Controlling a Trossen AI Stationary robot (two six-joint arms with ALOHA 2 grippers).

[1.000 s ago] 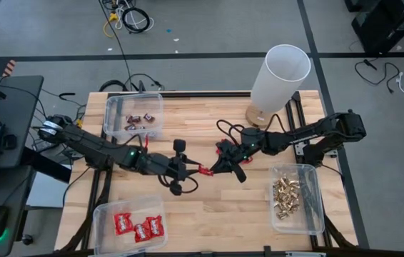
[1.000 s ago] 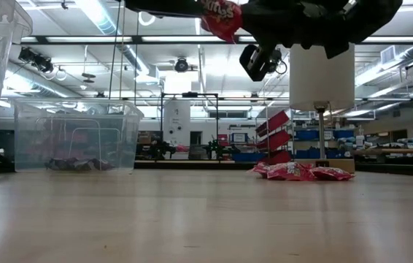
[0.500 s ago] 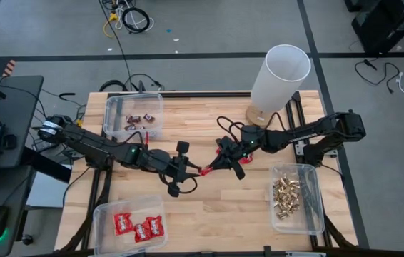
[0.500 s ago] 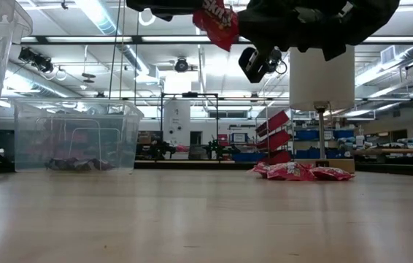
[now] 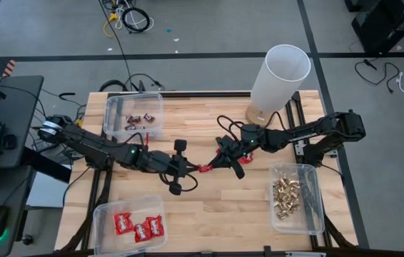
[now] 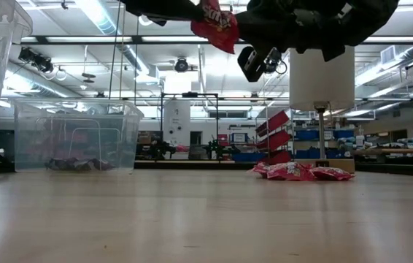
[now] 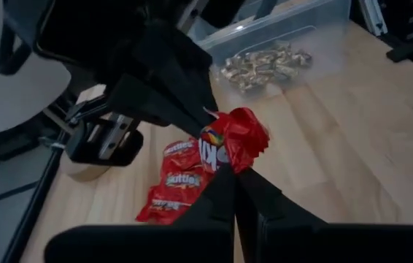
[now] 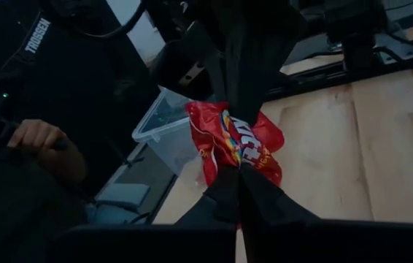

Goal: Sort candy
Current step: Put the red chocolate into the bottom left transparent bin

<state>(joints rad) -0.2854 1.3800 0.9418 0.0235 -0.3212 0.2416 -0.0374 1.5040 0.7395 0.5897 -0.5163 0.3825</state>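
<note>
One shiny red candy packet (image 5: 203, 169) hangs in the air over the middle of the table, with both grippers shut on it. My left gripper (image 5: 193, 171) comes at it from the table's left and my right gripper (image 5: 212, 165) from the right. The low view shows the packet (image 6: 214, 17) high above the tabletop. More red packets (image 7: 172, 184) lie in a small heap on the wood below, and this heap (image 6: 294, 172) rests flat beside the white cylinder's base. My left gripper pinches one crimped end of the packet (image 7: 237, 158) between its two fingers, coming nearly level from the table's left. The packet is clear of the table. My right gripper pinches the opposite end (image 8: 230, 165) between its two fingers, coming nearly level from the right, so the packet spans the two grippers.
Three clear bins stand on the table: dark bars at far left (image 5: 134, 118), red packets at near left (image 5: 130, 225), gold pieces at right (image 5: 295, 196). A tall white cylinder (image 5: 280, 75) stands at the far right. A person's hand (image 8: 42, 142) shows beyond the table.
My left gripper has shut on the free end of the red packet that my right gripper was holding up. The packet now spans the two grippers. Neither arm has travelled.
</note>
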